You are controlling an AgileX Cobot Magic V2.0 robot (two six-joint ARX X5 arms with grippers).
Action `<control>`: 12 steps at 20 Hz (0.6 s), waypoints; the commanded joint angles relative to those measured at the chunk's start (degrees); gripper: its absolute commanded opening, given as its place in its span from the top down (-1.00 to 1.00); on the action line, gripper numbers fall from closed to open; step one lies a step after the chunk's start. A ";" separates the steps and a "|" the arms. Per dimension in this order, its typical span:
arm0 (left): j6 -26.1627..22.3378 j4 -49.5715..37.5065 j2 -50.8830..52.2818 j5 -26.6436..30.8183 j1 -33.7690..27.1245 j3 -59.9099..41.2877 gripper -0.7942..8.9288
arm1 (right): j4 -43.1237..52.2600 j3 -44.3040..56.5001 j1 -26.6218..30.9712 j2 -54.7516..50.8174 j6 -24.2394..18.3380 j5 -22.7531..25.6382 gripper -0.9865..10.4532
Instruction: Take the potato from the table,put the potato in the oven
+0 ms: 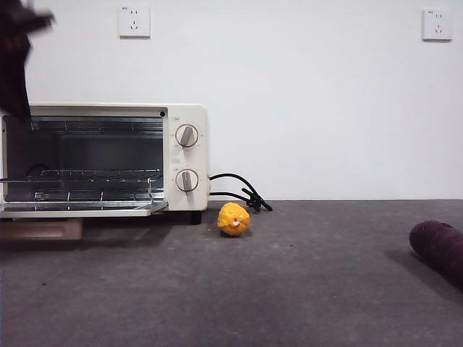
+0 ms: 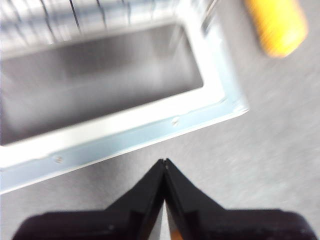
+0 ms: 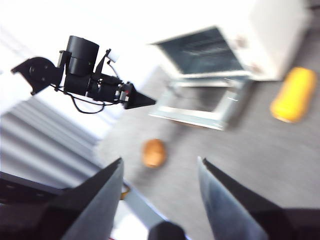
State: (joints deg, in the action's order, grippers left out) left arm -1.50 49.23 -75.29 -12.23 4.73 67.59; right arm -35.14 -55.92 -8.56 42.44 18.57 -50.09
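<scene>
**Right wrist view: potato on the counter, out in front of the open oven door**

The potato (image 3: 154,152) lies on the bare counter (image 1: 325,289), in front of the oven (image 1: 192,116) and apart from its dropped door (image 1: 79,210). It does not show in the front view. Your right tool (image 3: 160,160) hangs high and well to the side of it with jaws about half open and nothing in them. Your left tool (image 2: 164,162) is pinched closed on nothing, hovering over the counter just in front of the door.

Watch for these:

- The potato is round and smooth-skinned. An off-centre close would likely nudge it into a roll rather than trap it.
- The yellow bumpy oblong (image 1: 234,219) sits just beside the oven's knob end and is longer than the potato. Do not take it for the target. The purple oblong thing (image 1: 438,249) is well apart.
- The left arm (image 3: 80,77) hangs just in front of the door, across the likely path to the rack. Carrying in past it risks a knock between arms.
- A low approach could catch the door's front edge and jolt the potato loose.
</scene>
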 commanded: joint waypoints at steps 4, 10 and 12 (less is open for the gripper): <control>-0.20 2.27 13.46 -0.22 0.17 0.22 0.85 | 4.81 -3.08 -14.56 7.91 4.35 8.11 0.26; -0.20 6.32 22.36 -0.20 0.17 0.22 0.85 | 4.66 -10.05 -25.53 17.88 1.97 12.87 0.26; -0.20 7.91 25.16 -0.17 0.17 0.24 0.85 | 4.63 -13.00 -28.48 21.49 1.36 14.27 0.26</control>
State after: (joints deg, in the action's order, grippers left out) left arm -1.50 56.84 -51.03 -12.25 4.73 67.68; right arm -30.85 -67.79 -36.03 62.72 21.10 -36.29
